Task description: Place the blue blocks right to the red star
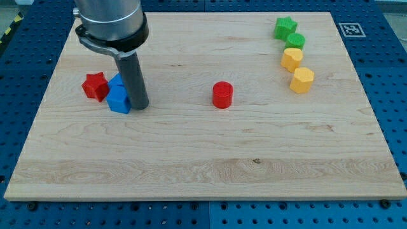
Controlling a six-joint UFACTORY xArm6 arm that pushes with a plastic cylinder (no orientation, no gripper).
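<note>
With my tip (pixel 139 105), a bare rod holding nothing, touching their right side, both blue blocks (pixel 118 100) lie just right of the red star (pixel 95 86), so placement appears essentially complete.

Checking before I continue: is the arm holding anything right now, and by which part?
Nothing is held. My tip only rests against the right side of the blue blocks, beside the red star.
</note>
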